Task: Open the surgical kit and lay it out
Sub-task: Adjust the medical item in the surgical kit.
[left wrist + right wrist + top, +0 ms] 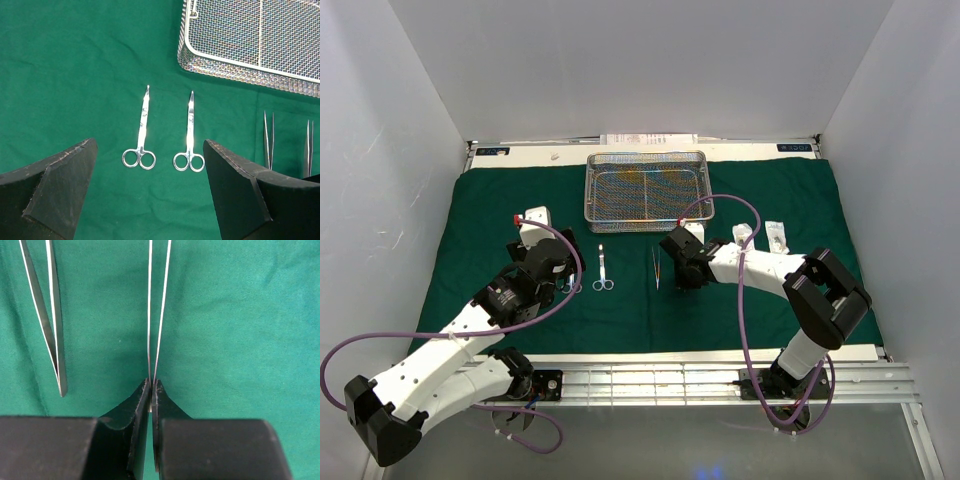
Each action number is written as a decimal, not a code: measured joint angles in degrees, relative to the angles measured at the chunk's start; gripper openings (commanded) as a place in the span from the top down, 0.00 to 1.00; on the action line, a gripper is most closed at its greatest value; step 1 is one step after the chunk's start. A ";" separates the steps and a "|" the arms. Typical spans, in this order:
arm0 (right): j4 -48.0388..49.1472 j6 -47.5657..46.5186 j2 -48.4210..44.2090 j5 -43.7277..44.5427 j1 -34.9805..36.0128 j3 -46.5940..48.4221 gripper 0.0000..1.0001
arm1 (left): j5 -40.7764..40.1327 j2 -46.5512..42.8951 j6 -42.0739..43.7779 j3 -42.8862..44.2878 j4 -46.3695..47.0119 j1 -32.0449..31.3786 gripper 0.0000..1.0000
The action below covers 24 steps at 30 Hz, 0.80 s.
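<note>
Left gripper [150,150]: was spread fully wide and released, with nothing grasped. Its two dark fingers [60,180] were seen over the green cloth [500,210], at the near side of the two scissors. From the wrist, both pairs of ring handles were seen in the gap between the fingers, and no contact with either could be made out.
Right gripper [152,390]: was clenched on the near, joined end of the held tweezers [161,315], the jaws pressed almost together around the thin metal.
Held tweezers: its two arms were pointed towards the far side. Whether it was resting on the cloth or raised off it could not be told.
Second tweezers [60,380]: was laid flat on the cloth just left of the held tweezers, apart from it and untouched.
Left scissors [142,132] and right scissors [190,130]: were laid side by side but apart, tips to the far side and rings near, left of both tweezers.
Mesh tray [645,222]: was set at the far middle of the cloth, beyond the scissors and tweezers.
Left packet [745,234] and right packet [777,236]: were placed near each other on the cloth, right of the tray's near right corner.
Green cloth: was spread open over the counter [720,353].
</note>
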 measured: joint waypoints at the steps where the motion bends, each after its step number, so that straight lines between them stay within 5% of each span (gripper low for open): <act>1: 0.11 -0.07 0.00 0.11 0.00 0.00 0.92 | 0.07 0.00 -0.02 0.00 0.00 0.02 0.02; 24: 1.11 -0.35 0.57 0.42 -0.02 -0.07 0.72 | 0.22 0.72 -0.02 0.00 0.02 0.04 0.02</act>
